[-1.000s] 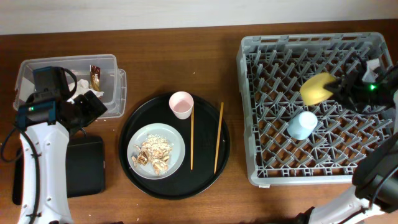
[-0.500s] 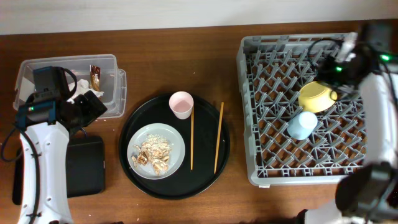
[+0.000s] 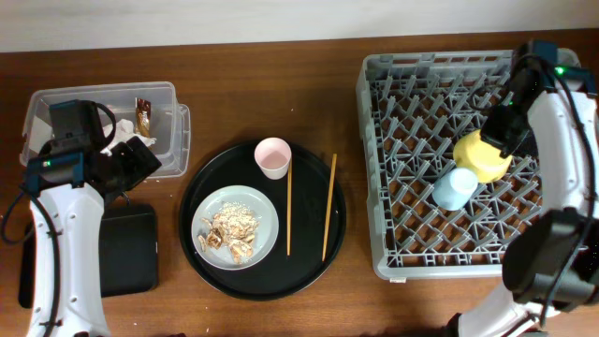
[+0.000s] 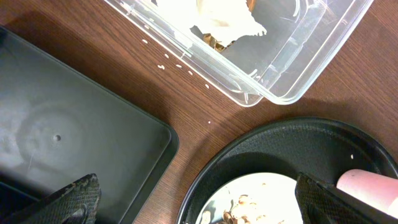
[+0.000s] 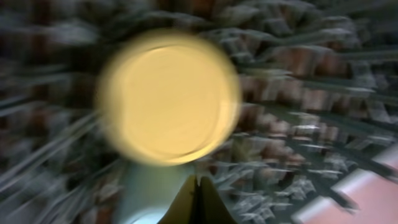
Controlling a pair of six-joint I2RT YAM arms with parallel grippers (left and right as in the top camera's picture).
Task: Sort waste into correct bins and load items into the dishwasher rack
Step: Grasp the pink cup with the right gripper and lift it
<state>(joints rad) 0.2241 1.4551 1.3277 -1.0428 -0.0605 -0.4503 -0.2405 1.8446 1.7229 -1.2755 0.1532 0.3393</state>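
The yellow bowl (image 3: pixel 482 157) lies upside down in the grey dishwasher rack (image 3: pixel 449 267), touching the light-blue cup (image 3: pixel 454 187). My right gripper (image 3: pixel 506 120) hovers just behind the bowl. In the blurred right wrist view its fingers (image 5: pixel 199 186) are shut and empty, above the bowl (image 5: pixel 168 96) and the cup (image 5: pixel 149 193). My left gripper (image 3: pixel 131 164) is open and empty (image 4: pixel 199 205) at the clear tub's (image 3: pixel 103 94) front edge. The tub holds white tissue (image 4: pixel 217 15) and a brown wrapper (image 3: pixel 142 115). The pink cup (image 3: pixel 272 157) and the white plate (image 3: pixel 265 208) with food scraps (image 3: pixel 231 232) sit on the round tray.
The round black tray (image 3: pixel 309 271) in the middle also holds two wooden chopsticks (image 3: pixel 288 215). The flat black rectangular tray (image 3: pixel 128 251) lies in front of the tub, under my left arm. Small crumbs lie on the wood between the tub (image 4: pixel 298 68) and the flat tray (image 4: pixel 68 137).
My right arm has turned above the rack, letting go of the yellow bowl, which now rests lower beside the blue cup. The left arm has not moved.
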